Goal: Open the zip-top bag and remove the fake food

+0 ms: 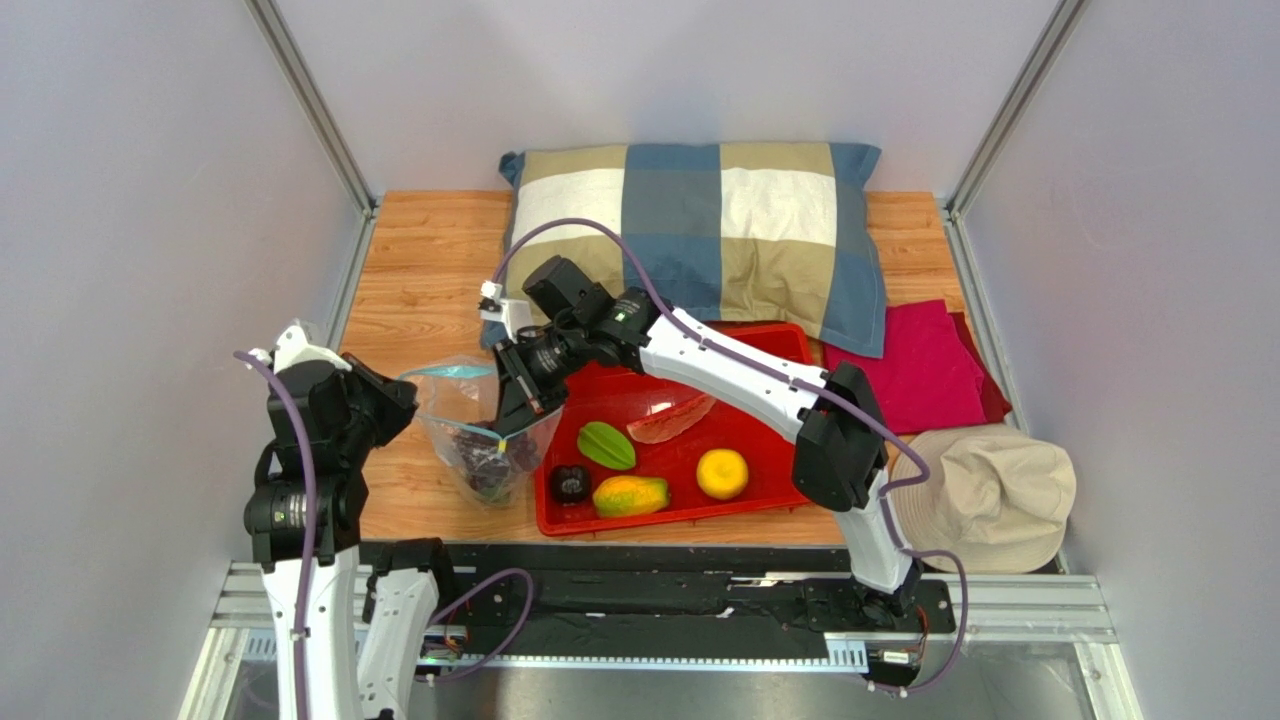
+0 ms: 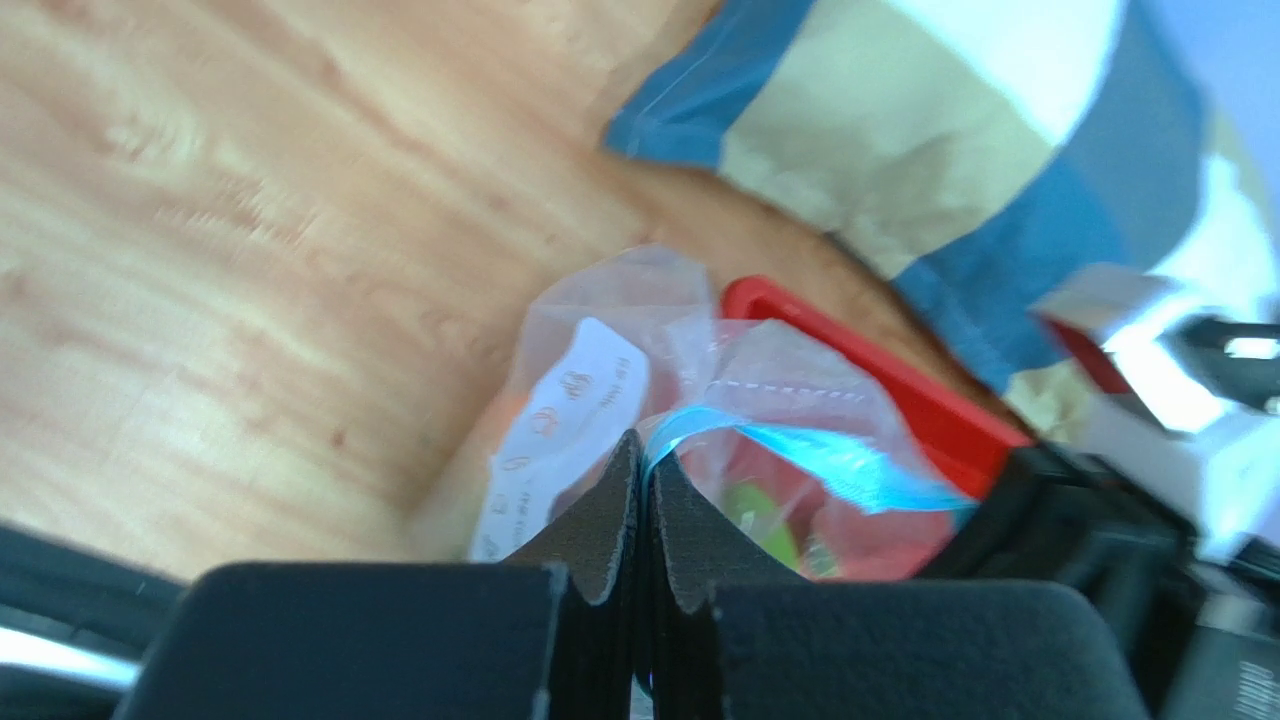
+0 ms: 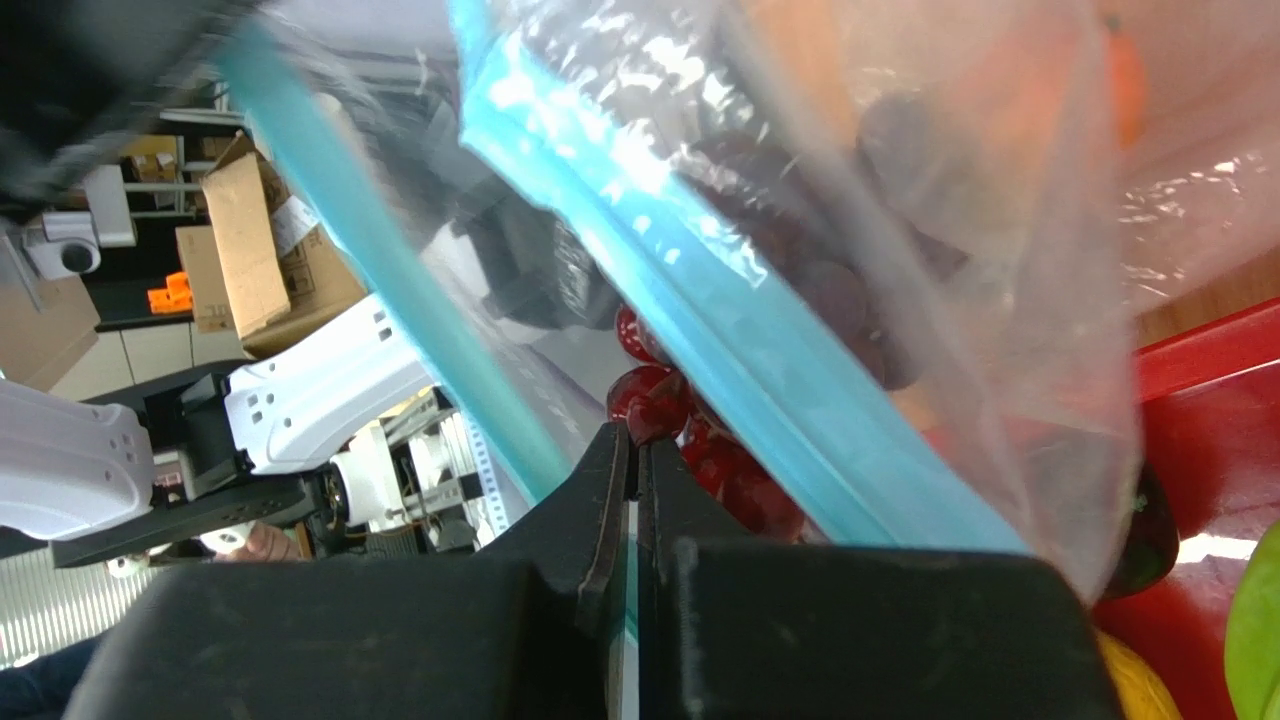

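Both arms on the zip-top bag (image 1: pixel 478 428), centre-left of the overhead frame, just left of the red tray (image 1: pixel 669 518). Left gripper (image 2: pixel 642 450): jaws pressed together on a thin fold of the clear plastic beside the bag's white label. Right gripper (image 3: pixel 633 443): jaws likewise pinched tight on the grapes inside the bag, past the blue-green zip strip (image 3: pixel 721 330). In the right wrist view the two halves of the strip run apart, so the mouth reads as open. The mouth is stretched roughly left to right across the overhead frame, from the left gripper. Grapes (image 1: pixel 489 468) lie inside at the bag's bottom, towards the lower edge of the frame, below that line. On the tray, to the right: star fruit (image 1: pixel 606 444), meat slice (image 1: pixel 672 417), citrus (image 1: pixel 721 473), mango (image 1: pixel 631 495), dark round fruit (image 1: pixel 568 483). Judgement: more than the grapes is left to remove. The right gripper is the nearer one to the tray. With the left tool busy holding the rim, the right one is already at the grapes.
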### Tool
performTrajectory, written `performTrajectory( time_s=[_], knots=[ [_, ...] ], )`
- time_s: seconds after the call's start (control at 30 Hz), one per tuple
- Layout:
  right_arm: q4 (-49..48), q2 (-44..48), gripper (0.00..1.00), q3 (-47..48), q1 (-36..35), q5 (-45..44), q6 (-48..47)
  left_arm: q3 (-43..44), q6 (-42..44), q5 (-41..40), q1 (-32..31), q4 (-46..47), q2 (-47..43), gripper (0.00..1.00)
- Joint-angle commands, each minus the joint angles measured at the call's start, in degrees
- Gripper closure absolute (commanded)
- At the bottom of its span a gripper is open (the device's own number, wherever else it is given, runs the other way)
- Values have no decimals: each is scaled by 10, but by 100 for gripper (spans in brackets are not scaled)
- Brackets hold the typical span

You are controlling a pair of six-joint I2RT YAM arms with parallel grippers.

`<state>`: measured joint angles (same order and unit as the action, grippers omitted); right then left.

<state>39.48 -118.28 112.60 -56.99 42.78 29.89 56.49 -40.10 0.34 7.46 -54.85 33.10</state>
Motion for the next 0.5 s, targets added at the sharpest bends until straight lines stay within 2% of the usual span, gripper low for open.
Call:
performTrajectory(
  time_s=[0.0, 0.1, 0.17, 0.3, 0.37, 0.47],
  knots=[
    [3, 43, 100, 2, -4, 20, -31, 21, 26, 11, 0, 69, -16, 100],
    [11, 38, 100, 48, -4, 2, -37, -5, 41, 5, -1, 15, 0, 100],
    [10, 17, 100, 111, 0, -11, -27, -30, 42, 33, -1, 3, -5, 100],
    [6, -28, 100, 228, 13, -28, 12, -97, 24, 44, -1, 0, -98, 100],
    [-17, -41, 100, 270, 18, -22, 38, -97, 18, 41, -1, -3, -115, 100],
    [-47, -33, 100, 262, 22, -17, 72, -89, 1, 29, -1, -17, -91, 100]
  ],
)
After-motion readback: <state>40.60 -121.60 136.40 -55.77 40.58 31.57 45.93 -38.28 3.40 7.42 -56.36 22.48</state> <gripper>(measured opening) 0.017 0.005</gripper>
